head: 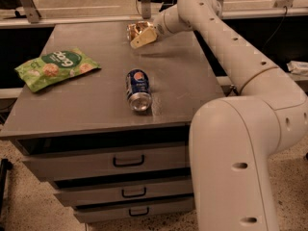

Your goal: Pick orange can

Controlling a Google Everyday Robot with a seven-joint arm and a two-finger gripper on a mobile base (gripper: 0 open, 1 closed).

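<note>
The orange can [135, 29], shiny golden-orange and brown, sits at the far edge of the grey tabletop [96, 95], near the middle. My gripper [142, 36] reaches in from the right and is right against the can's right side, with its cream tip covering part of the can. The can rests on the table, but I cannot tell whether it is held.
A blue soda can [138, 89] lies on its side in the middle of the table. A flat green snack bag [57, 68] lies at the left. My arm [231, 47] arches over the table's right edge. Drawers [127, 160] are below the front edge.
</note>
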